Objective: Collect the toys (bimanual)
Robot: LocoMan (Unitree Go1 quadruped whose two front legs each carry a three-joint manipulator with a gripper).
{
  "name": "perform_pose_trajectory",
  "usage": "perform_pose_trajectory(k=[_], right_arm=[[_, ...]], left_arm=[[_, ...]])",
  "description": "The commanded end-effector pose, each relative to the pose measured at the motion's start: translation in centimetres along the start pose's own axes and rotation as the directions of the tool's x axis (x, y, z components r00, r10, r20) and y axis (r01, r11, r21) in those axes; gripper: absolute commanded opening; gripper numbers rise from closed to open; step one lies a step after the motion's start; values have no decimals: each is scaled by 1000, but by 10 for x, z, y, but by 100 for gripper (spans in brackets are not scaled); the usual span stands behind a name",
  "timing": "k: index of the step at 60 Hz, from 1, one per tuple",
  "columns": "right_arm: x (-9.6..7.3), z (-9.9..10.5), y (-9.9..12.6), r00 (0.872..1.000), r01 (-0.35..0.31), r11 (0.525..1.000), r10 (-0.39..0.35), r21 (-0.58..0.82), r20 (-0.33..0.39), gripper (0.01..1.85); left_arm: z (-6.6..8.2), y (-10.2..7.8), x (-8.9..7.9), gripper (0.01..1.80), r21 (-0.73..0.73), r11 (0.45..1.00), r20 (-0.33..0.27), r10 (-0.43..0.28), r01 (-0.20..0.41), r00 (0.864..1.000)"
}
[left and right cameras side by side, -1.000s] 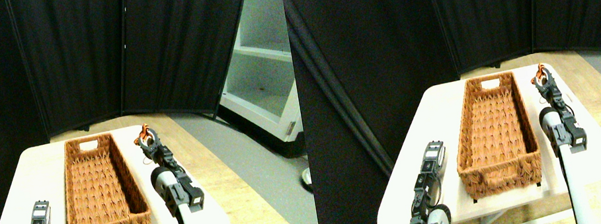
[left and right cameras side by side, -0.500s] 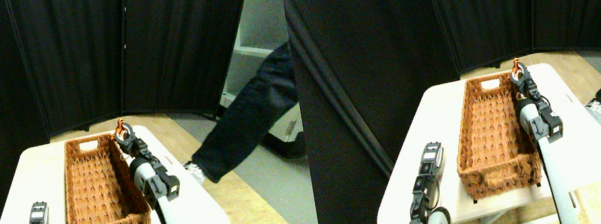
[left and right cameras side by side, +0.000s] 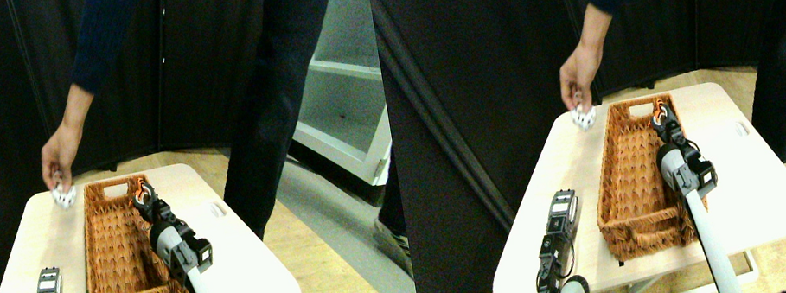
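Stereo pair view, left half: my right gripper (left and right cameras side by side: 142,193) sits just above centre of the frame, over the far end of the long brown wicker basket (left and right cameras side by side: 128,254), and it is clamped on a small orange-and-black striped plush toy (left and right cameras side by side: 141,185) that shows at its tip, above the basket's interior near the far rim. My left gripper (left and right cameras side by side: 48,280) is at the lower left of the frame, over the pale rounded tabletop (left and right cameras side by side: 251,270) just left of the basket; it is too small for me to tell whether its jaws are parted or closed, and I see nothing in it. At the upper left, a person in a dark blue sleeve (left and right cameras side by side: 103,30) reaches down, and their hand (left and right cameras side by side: 56,160) holds a small white black-spotted plush toy (left and right cameras side by side: 65,196) just above the table's far left corner, beside the basket's far end. Behind hangs a black curtain, with white shelving (left and right cameras side by side: 347,75) at the right edge.
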Motion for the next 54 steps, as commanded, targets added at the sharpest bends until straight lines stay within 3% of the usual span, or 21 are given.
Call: perform_pose_trajectory(k=[1,3,5,10,14,23,30,36,38,41,43,46,54], right_arm=[[-3,9,8,1000,-25,999,25,32,11,65],[-4,11,8,1000,-17,999,17,38,3,83],[-4,11,7,1000,-15,999,15,40,2,88],[-8,15,7,1000,-18,1000,18,0,-9,121],[-12,16,7,1000,-8,1000,8,8,-13,132],[-18,20,9,1000,-24,1000,24,5,13,132],[-24,27,13,997,-49,998,52,-38,64,122],[-30,41,14,988,-96,995,98,-29,121,100],[-32,48,15,981,-106,994,111,-39,159,81],[-37,58,14,961,-108,990,127,-89,247,51],[-38,60,14,958,-108,990,128,-90,257,47],[-40,71,9,945,-131,990,141,-52,296,26],[-44,89,-2,932,-114,991,131,-69,337,14]], left_arm=[[10,0,0,7,-1,1000,60,7,-7,998],[10,0,0,8,-2,1000,71,-5,5,997],[10,0,-1,8,-1,1000,70,-4,4,998],[10,-1,-2,8,-5,1000,72,-1,1,997],[10,0,-3,9,2,1000,78,-11,11,997],[13,-1,-5,11,-9,1000,89,-17,18,996],[13,-1,-7,13,-7,1000,93,-20,21,995],[15,-1,-9,15,-32,999,104,-11,14,995],[16,-1,-9,16,-38,999,109,-10,14,994],[18,0,-10,17,-55,998,130,-20,27,991],[18,0,-10,18,-56,998,132,-18,25,991],[22,1,-10,23,-67,998,137,-4,14,991],[28,0,-7,33,-119,992,158,-13,32,987]])
